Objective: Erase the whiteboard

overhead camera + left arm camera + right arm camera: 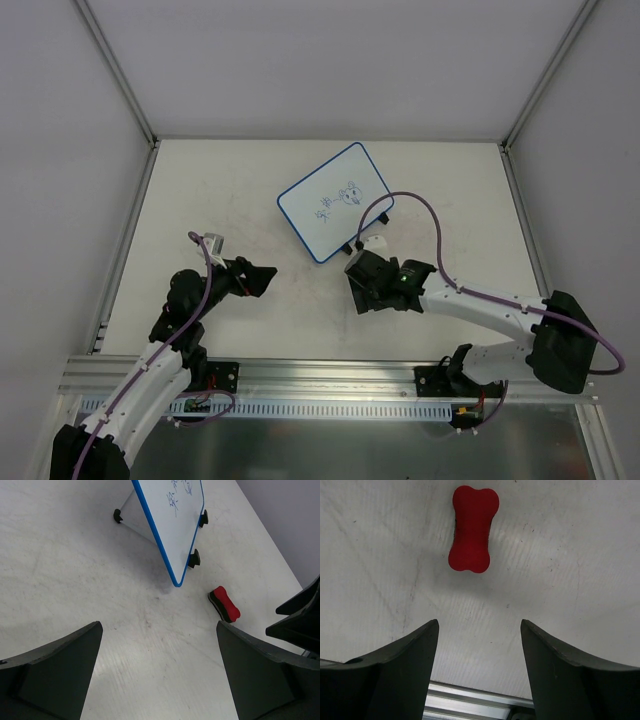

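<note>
In the overhead view the whiteboard (335,200) stood on the table (220,190) beyond both arms, its long axis running from about 8 o'clock to 2 o'clock and dark doodles (340,200) across its middle. From the right gripper (362,278) it lay at roughly 11 o'clock and close. From the left gripper (262,280) it lay at about 1 o'clock and farther off, so the right arm was the nearer one. No eraser could be picked out here. The right wrist's dark bulk covered the ground off the board's near corner, and neither gripper's opening could be read.

The left wrist view showed the left gripper (160,680) with its fingers spread wide and nothing between them. The whiteboard (175,520) leaned on its black feet at 12 o'clock, cut off at the top edge. A red eraser (224,604) lay on the table at about 2 o'clock, just off the board's low corner without touching it.

The right wrist view showed the right gripper (480,670) with its fingers likewise apart and empty. The eraser (471,530) lay straight ahead at 12 o'clock, lengthwise along the 12-to-6 line, so I judged a straight reach would let the fingers close across its narrow waist. The board was out of this frame.
</note>
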Robot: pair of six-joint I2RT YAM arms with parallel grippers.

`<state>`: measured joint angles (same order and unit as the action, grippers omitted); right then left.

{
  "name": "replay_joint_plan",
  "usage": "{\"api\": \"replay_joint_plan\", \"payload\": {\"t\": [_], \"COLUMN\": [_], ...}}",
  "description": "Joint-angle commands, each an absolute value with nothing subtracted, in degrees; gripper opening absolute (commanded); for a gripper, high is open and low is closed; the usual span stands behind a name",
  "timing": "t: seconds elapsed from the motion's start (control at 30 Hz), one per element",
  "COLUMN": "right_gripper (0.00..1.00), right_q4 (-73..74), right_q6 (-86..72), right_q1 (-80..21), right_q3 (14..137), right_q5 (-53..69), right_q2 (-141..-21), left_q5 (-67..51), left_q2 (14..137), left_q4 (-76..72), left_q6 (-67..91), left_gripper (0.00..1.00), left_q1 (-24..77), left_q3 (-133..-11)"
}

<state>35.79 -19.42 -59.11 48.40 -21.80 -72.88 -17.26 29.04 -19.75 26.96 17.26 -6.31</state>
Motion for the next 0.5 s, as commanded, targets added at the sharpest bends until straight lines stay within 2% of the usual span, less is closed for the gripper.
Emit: {"api": "replay_joint_plan", "payload": {"t": [0.0,0.13,0.47], "right_gripper": [0.69,0.64,0.64], "right_q4": [37.53,34.99,30.24], "right_q6": [-20.22,-18.11,-15.21], "right_q1": [-58.02,-55.99,-52.82], "right_q3": [53.43,55.36,56.78], "right_q5": [-23.74,-19.78,-14.5], "right_q2": [-76.09,-80.75,-87.18], "left_q5": [-16.0,-16.08,-15.91], "left_q2": [28.04,27.33,27.07], "left_q4": [-19.34,-18.81,-18.37], "left_q6": [25.75,25.66,25.75], "left_gripper": [0.99,0.99,0.99], "left_q1": [17.4,17.4,17.4], "left_q3": [-8.7,-8.7,-8.88]}}
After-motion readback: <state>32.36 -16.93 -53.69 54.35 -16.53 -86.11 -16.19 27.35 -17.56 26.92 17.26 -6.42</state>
